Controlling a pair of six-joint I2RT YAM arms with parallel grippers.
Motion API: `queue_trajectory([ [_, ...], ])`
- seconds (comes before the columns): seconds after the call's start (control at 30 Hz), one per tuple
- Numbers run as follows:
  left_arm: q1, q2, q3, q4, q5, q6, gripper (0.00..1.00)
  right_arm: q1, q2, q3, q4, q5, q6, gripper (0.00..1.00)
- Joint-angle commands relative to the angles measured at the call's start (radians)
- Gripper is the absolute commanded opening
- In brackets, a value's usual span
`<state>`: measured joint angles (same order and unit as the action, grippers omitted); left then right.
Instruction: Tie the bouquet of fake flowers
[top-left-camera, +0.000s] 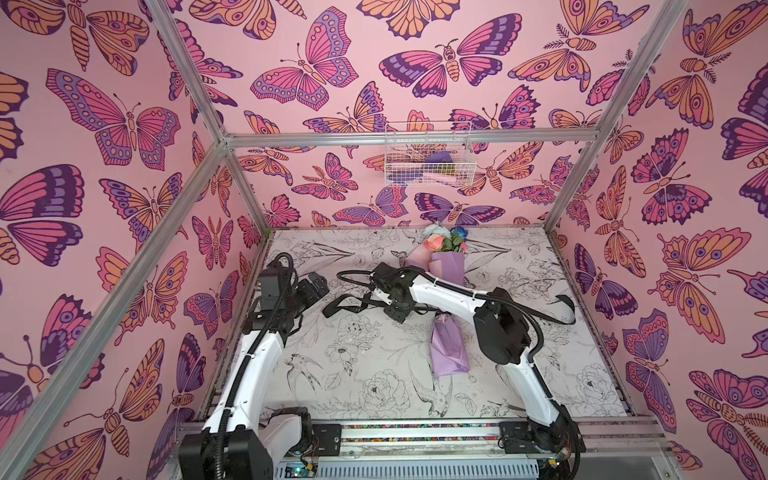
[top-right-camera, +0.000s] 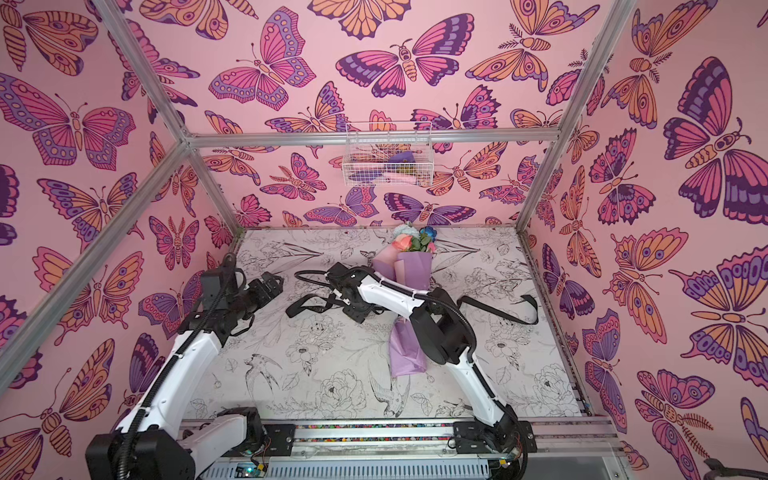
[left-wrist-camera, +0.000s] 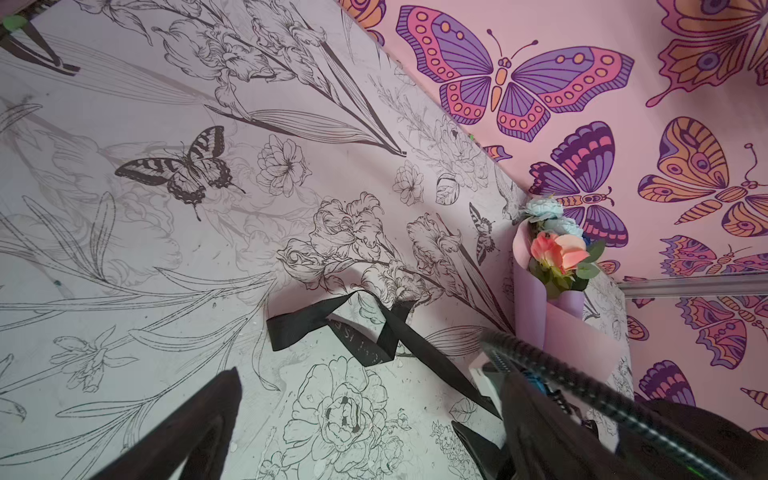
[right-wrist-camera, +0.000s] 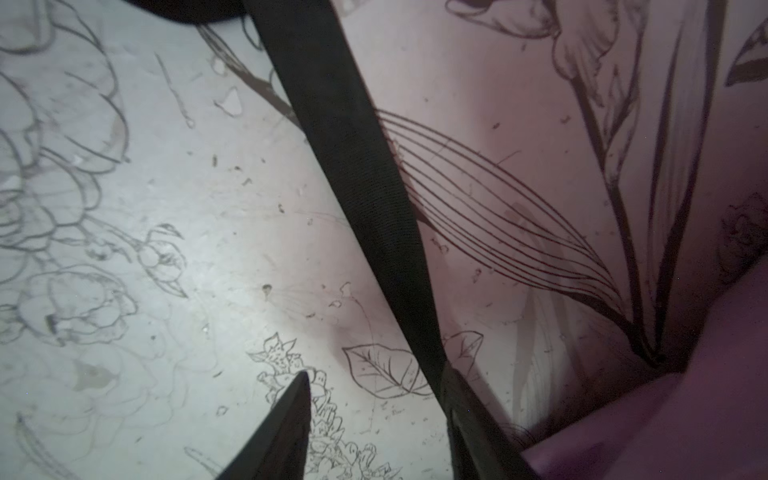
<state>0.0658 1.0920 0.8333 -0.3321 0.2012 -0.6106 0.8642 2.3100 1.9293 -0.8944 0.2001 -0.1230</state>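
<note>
We see the bouquet (top-left-camera: 449, 349) lying on the table (top-left-camera: 374, 374), blooms toward twelve o'clock and wrapped stems toward six, just at three o'clock of our right claw (top-left-camera: 394, 311). That nearer claw stands part spread, with the black ribbon (top-left-camera: 345, 305) against one finger but unpinched. Our left claw (top-left-camera: 314, 286) gapes wide.

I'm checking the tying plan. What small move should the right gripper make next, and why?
Probably slide the right gripper sideways until the black ribbon lies between its fingers. Its jaws stand open over the table, with the ribbon running along one finger, not pinched, beside the bouquet.
</note>
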Motion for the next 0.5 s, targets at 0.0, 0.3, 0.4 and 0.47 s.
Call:
queue_trajectory([
  [0.0,0.007,0.008,-0.023,0.022,0.030,-0.012,0.99,-0.002,0.026,0.038,-0.043,0.030,-0.028,0.52],
  [0.3,0.008,0.006,-0.030,0.035,0.050,-0.005,0.99,-0.024,-0.024,0.000,0.007,0.069,0.037,0.00],
  [0.4,0.006,0.011,-0.035,0.063,0.086,0.017,0.99,-0.036,-0.113,-0.065,0.063,0.057,0.069,0.00],
  [0.47,0.005,0.018,-0.046,0.100,0.127,0.026,1.00,-0.052,-0.177,-0.115,0.105,0.033,0.100,0.00],
])
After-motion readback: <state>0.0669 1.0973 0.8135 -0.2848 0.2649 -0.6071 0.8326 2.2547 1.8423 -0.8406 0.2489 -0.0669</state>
